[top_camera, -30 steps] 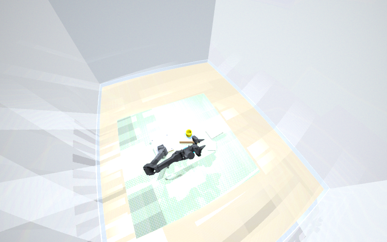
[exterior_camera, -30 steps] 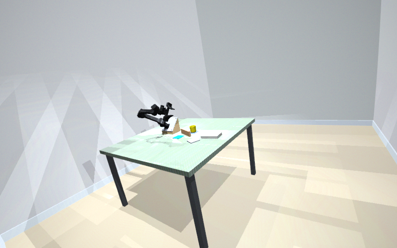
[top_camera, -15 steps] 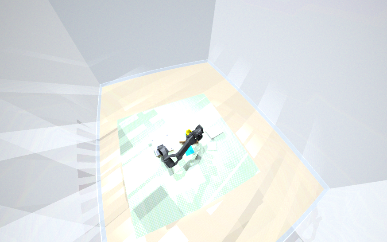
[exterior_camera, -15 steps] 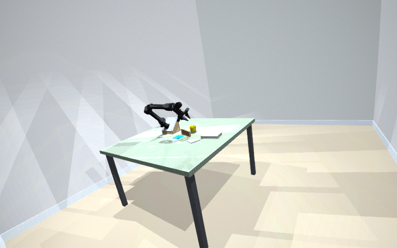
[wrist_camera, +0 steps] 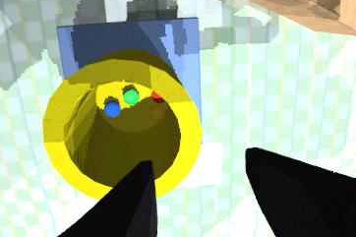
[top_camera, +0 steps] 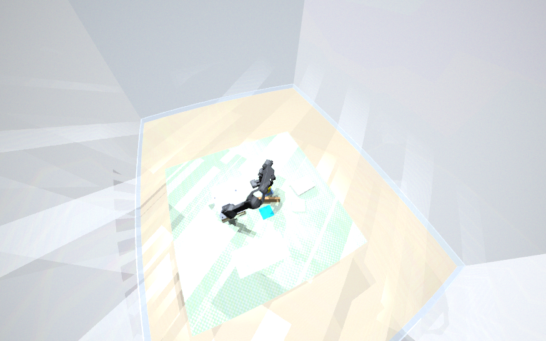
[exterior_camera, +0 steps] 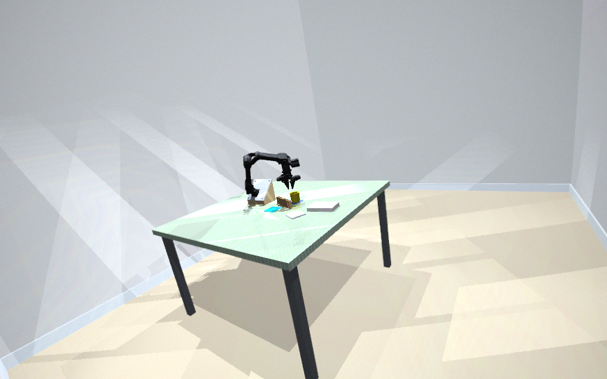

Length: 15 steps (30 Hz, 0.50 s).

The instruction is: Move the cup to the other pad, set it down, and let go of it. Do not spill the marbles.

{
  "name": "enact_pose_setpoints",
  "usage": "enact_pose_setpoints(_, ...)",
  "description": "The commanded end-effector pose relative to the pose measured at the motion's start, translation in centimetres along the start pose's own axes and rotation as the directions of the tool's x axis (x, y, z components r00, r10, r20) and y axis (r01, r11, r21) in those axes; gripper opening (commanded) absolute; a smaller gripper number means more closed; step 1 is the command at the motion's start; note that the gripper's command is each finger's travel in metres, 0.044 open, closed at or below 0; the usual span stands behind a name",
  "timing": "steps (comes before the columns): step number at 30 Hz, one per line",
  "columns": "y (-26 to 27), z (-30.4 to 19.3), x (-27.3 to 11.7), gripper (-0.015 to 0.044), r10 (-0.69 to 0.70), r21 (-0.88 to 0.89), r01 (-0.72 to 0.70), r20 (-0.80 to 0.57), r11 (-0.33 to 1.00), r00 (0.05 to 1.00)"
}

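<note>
The yellow cup [exterior_camera: 295, 197] [wrist_camera: 189, 134] stands upright on the blue pad [wrist_camera: 192, 68]. In the wrist view it holds several marbles: a blue one [wrist_camera: 112, 108], a green one [wrist_camera: 131, 96], a red one and a dim brownish one. In the top view the arm mostly covers the cup. The cyan pad [top_camera: 266, 212] [exterior_camera: 272, 209] lies bare on the other side of the wooden block. My gripper [exterior_camera: 290, 186] [wrist_camera: 199, 166] is part open and empty, pointing down above the cup. In the wrist view one fingertip overlaps the cup's near rim and the other is off to its right.
A low wooden block [top_camera: 273, 199] [exterior_camera: 283, 202] [wrist_camera: 295, 4] stands like a wall between the two pads. A thick white slab [top_camera: 302, 187] [exterior_camera: 323, 206] and a thin white plate [exterior_camera: 295, 214] lie nearby. The arm's base is by a wedge-shaped stand [exterior_camera: 262, 190].
</note>
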<state>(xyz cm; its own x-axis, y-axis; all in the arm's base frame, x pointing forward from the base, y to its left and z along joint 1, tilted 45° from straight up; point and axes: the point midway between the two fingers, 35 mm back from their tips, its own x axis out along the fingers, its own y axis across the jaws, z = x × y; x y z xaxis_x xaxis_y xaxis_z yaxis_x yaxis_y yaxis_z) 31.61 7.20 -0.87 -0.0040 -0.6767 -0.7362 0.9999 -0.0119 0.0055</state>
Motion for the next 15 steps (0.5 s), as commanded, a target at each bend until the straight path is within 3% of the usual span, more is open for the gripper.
enact_pose_setpoints(1, -0.1, 0.1, 0.1, 0.0167, -0.01, 0.03, 0.009, 0.04, 1.0, 0.999)
enact_pose_setpoints(15, 0.0, 0.1, 1.5, 0.0167, -0.01, 0.03, 0.009, 0.04, 1.0, 0.999)
